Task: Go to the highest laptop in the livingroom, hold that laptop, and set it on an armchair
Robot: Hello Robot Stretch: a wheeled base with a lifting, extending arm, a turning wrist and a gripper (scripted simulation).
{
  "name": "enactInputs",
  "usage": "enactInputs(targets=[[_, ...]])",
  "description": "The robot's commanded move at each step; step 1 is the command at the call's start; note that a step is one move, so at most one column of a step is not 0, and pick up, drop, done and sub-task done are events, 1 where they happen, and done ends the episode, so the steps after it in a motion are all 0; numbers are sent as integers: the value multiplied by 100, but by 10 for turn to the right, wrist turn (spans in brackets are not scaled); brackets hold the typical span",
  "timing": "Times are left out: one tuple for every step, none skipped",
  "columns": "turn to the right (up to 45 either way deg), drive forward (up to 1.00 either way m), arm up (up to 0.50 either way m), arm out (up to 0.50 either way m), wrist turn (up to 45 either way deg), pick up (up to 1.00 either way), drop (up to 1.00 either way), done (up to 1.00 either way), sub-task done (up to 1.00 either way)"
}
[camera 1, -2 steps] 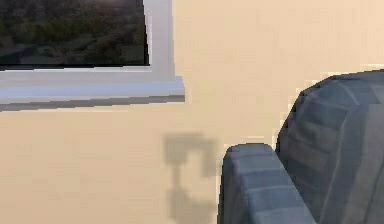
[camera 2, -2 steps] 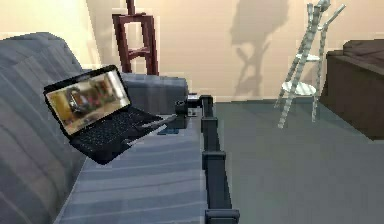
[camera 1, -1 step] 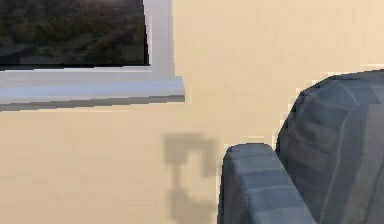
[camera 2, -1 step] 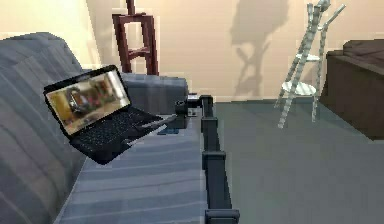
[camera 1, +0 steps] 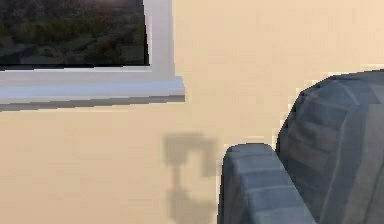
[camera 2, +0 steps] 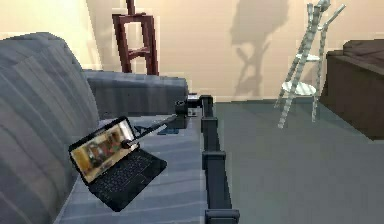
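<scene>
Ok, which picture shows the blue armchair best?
The arm side view: the armchair shows its back, seat and far armrest, with the open laptop lying on the seat. The forward view catches a slice of what looks like the same armchair at its right edge.

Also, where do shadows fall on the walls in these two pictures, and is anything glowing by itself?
Forward view: a soft grey shadow lies on the cream wall below the window, left of the armchair. Arm side view: a tall shadow on the far wall beside the pale stand; the laptop screen looks lit.
</scene>
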Motion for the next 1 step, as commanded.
enactInputs(targets=[[0,0,10,0,0,0,0,0,0]])
